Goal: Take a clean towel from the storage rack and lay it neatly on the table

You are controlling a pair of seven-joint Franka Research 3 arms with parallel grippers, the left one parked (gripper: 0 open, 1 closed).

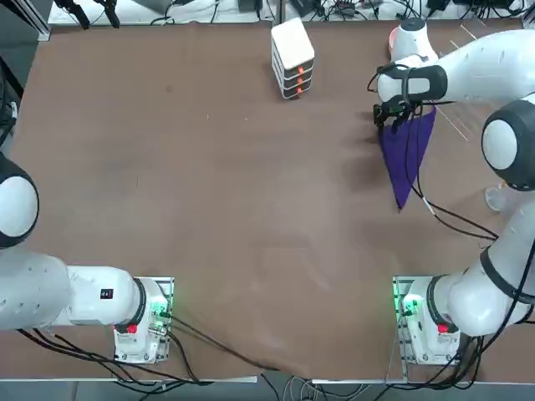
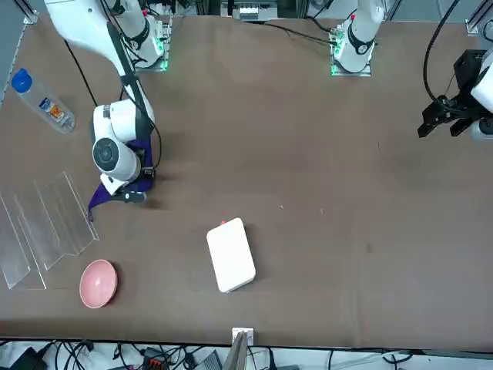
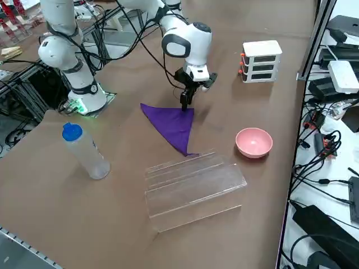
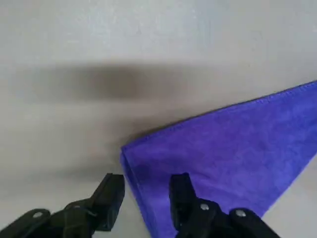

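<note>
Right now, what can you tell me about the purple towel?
The towel is soft, plain purple-blue cloth lying on the brown table in a long triangle shape. One tip reaches the see-through storage rack. The right pincer is low over another corner, one finger on each side of the edge, not squeezed shut.

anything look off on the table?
Yes: the towel lies as a folded triangle, not spread flat, one tip reaching the storage rack. The right gripper is open astride its corner edge.
</note>
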